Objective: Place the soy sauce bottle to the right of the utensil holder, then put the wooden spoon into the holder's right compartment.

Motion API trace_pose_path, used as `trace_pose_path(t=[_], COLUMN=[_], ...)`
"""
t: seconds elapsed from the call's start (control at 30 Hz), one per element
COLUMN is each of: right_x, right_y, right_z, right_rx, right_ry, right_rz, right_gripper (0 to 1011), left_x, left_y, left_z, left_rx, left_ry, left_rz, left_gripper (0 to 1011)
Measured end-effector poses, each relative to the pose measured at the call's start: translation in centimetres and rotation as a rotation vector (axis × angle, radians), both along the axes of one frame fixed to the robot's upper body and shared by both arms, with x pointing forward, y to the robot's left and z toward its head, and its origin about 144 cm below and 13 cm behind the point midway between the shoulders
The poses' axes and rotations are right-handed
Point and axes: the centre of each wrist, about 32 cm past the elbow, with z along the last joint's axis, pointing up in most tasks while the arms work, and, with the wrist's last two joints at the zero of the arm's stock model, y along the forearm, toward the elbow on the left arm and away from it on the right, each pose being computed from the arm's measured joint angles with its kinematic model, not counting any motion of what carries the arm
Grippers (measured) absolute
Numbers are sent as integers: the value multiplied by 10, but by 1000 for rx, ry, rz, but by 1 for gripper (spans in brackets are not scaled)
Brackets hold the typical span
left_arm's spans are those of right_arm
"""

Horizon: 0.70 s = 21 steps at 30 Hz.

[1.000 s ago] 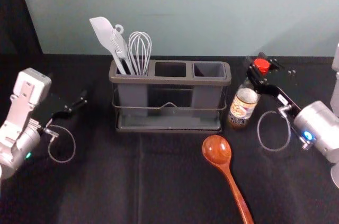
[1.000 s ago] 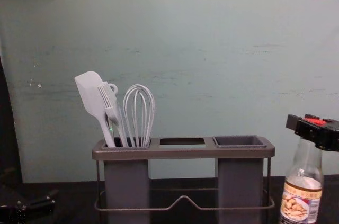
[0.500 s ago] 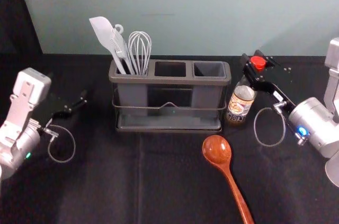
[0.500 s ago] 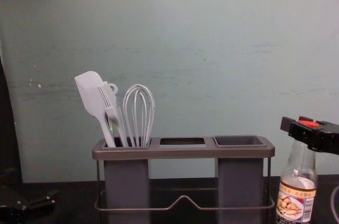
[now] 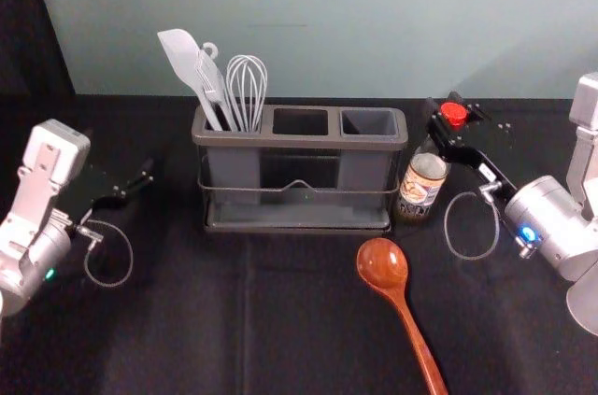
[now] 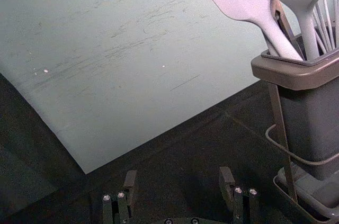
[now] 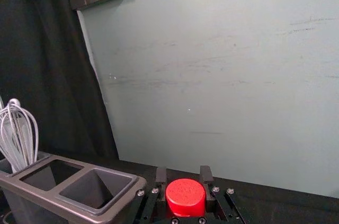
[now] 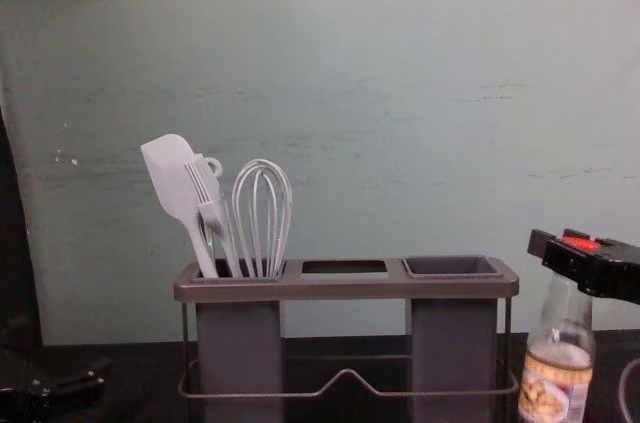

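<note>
My right gripper (image 5: 450, 109) is shut on the soy sauce bottle (image 5: 420, 184), gripping it by the red cap. In the right wrist view the red cap (image 7: 185, 197) sits between the fingers of my right gripper (image 7: 184, 175). The bottle (image 8: 556, 383) stands close beside the right end of the utensil holder (image 5: 299, 142), upright or nearly so; whether its base touches the table I cannot tell. The wooden spoon (image 5: 383, 265) lies in front of the holder, bowl towards it. My left gripper (image 5: 138, 184) is parked at the left; in its wrist view the left gripper (image 6: 178, 179) is open.
A white spatula (image 5: 182, 61), a brush and a whisk (image 5: 248, 87) stand in the holder's left compartment. Its middle compartment (image 5: 300, 122) and right compartment (image 5: 368, 122) hold nothing visible. Behind the table rises a pale wall (image 5: 374, 21).
Held in my right gripper, the bottle has shifted a little left, towards the holder, and appears slightly lower in the chest view. The left arm, holder and spoon have stayed put.
</note>
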Motion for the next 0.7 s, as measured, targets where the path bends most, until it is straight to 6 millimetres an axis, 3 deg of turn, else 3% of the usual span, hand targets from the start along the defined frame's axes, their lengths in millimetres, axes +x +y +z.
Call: trace_pose_path(t=[0.07, 0.17, 0.27, 0.57, 0.7], right_x=[0, 0, -2, -10, -15], right_y=[0, -1, -2, -8, -9], right_z=[-1, -2, -1, 18, 22], right_rx=[-1, 6, 15, 9, 12], right_ry=[1, -7, -18, -89, -104], right_rz=[-1, -5, -8, -6, 1], right_gripper=[411, 560, 620, 916, 1002], left_x=[0, 0, 0, 0, 0], left_y=[0, 0, 0, 0, 0], left_z=[0, 0, 0, 0, 0], left_rx=[0, 0, 0, 0, 0], left_ry=[0, 0, 0, 0, 0], left_rz=[0, 0, 0, 0, 0], left_gripper=[1000, 1000, 1000, 1001, 1000])
